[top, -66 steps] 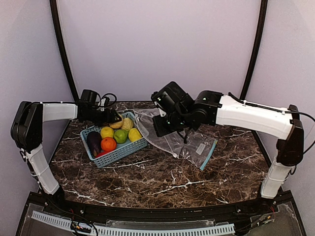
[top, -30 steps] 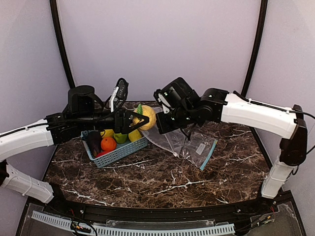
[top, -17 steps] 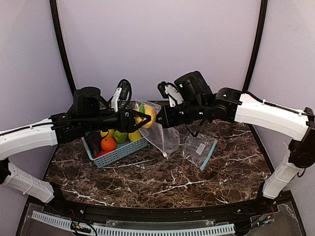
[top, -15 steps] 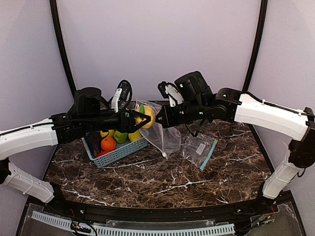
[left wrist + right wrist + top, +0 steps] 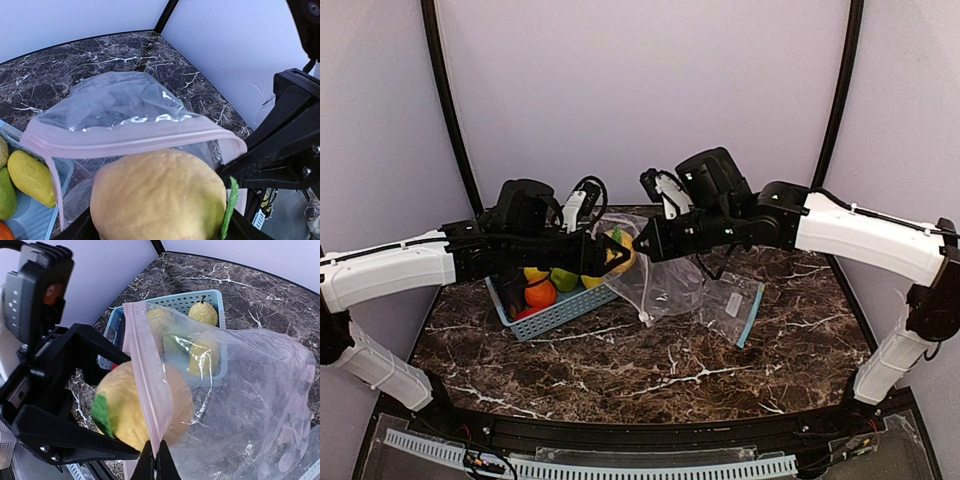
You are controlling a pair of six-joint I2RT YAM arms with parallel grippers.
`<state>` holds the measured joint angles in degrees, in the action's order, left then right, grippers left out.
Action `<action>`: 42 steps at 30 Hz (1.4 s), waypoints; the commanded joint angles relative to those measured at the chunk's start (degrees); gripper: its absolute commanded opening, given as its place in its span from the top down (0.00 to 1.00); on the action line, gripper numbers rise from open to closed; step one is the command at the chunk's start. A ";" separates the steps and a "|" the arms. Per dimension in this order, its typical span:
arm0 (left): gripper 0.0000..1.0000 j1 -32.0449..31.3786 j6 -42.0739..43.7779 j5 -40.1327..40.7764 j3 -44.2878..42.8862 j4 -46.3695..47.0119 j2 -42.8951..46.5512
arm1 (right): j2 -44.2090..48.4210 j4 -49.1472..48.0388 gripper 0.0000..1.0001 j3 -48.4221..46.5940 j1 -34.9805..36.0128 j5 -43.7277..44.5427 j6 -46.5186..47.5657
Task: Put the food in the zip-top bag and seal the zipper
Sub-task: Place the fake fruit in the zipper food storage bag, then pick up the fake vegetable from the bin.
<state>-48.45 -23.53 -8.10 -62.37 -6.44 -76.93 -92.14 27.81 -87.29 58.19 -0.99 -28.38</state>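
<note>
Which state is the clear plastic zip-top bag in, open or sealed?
Open: its pink zipper rim gapes in a wide loop, the right gripper pinching one edge, a yellowish toy fruit at the mouth.

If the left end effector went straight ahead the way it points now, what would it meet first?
Probably the open mouth of the zip-top bag, pinched by the right end effector; the peach in the left end effector sits at the pink rim.

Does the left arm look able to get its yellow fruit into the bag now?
Likely yes: the right jaws hold the bag mouth open, and the yellow fruit sits right at it.
</note>
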 commanded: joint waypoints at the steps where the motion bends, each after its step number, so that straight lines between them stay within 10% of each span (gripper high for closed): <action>1: 0.26 -0.24 0.88 1.23 -2.31 -4.87 -1.33 | 1.88 -4.21 1.00 0.19 0.46 -2.30 -0.45; 34: 0.10 -0.26 3.90 -9.57 0.63 2.88 7.65 | 1.44 -2.93 1.00 1.94 -0.02 2.71 -2.04; 42: 0.01 1.66 6.15 -2.60 0.93 -10.20 17.72 | 1.28 -2.06 1.00 1.90 -0.02 4.26 -1.77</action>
<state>-48.29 -19.31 -14.85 -62.26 -7.75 -62.65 -92.14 25.80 -85.82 58.24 1.50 -29.76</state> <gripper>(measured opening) 0.977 0.006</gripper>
